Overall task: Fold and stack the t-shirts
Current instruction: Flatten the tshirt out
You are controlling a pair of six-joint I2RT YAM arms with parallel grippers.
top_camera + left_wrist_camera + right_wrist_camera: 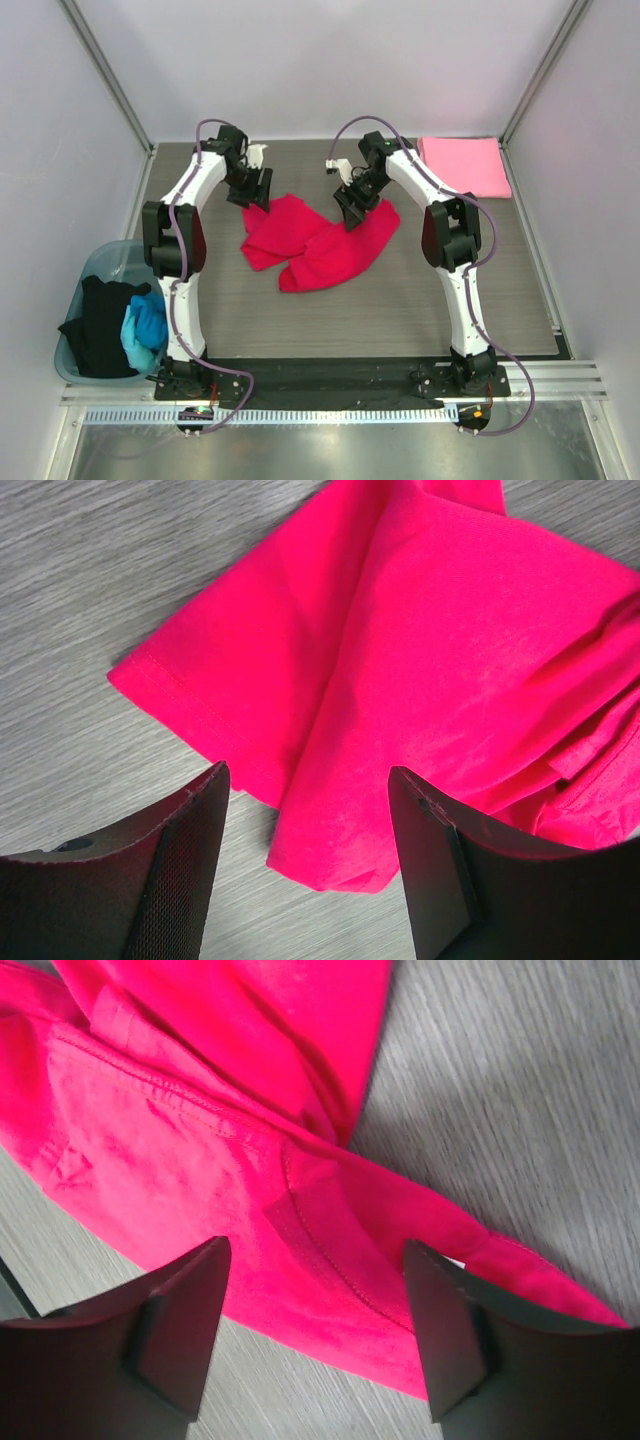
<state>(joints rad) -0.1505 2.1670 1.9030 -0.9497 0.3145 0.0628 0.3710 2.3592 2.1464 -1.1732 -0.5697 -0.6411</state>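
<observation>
Two tools hang, jaws apart, over the crumpled crimson t-shirt (315,245) on the desk (400,310): left tool (305,775) at a sleeve, right tool (315,1250) at a seam, likely to spread it; the folded pink t-shirt (463,165) lies far right

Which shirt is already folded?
The light pink t-shirt, far right: a flat, neat rectangle. The crimson t-shirt lies crumpled in the middle; the black t-shirt and blue t-shirt are heaped in the bin.
</observation>
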